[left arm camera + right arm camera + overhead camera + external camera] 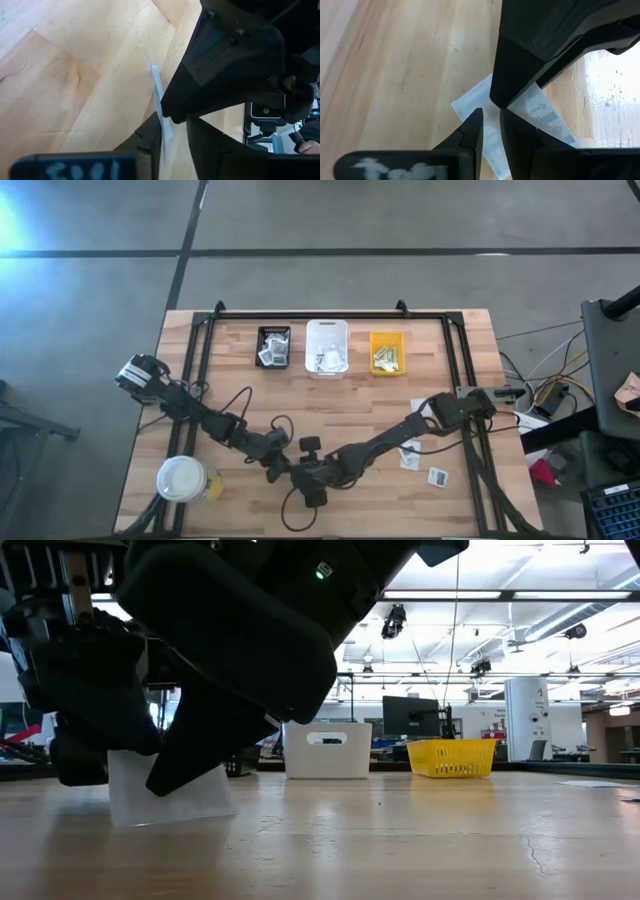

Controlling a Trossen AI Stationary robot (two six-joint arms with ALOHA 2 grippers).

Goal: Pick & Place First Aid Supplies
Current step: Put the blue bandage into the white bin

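Three bins stand in a row at the far edge of the wooden counter (330, 410): a black bin (273, 346), a white bin (327, 347) and a yellow bin (388, 352). A white-lidded cup (181, 479) stands near the front left corner.

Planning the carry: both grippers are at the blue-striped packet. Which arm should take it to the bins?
Probably the right: the right gripper is part open at the blue-striped packet, while the left gripper sits against it without a clear grip. The bins look equally far from both.
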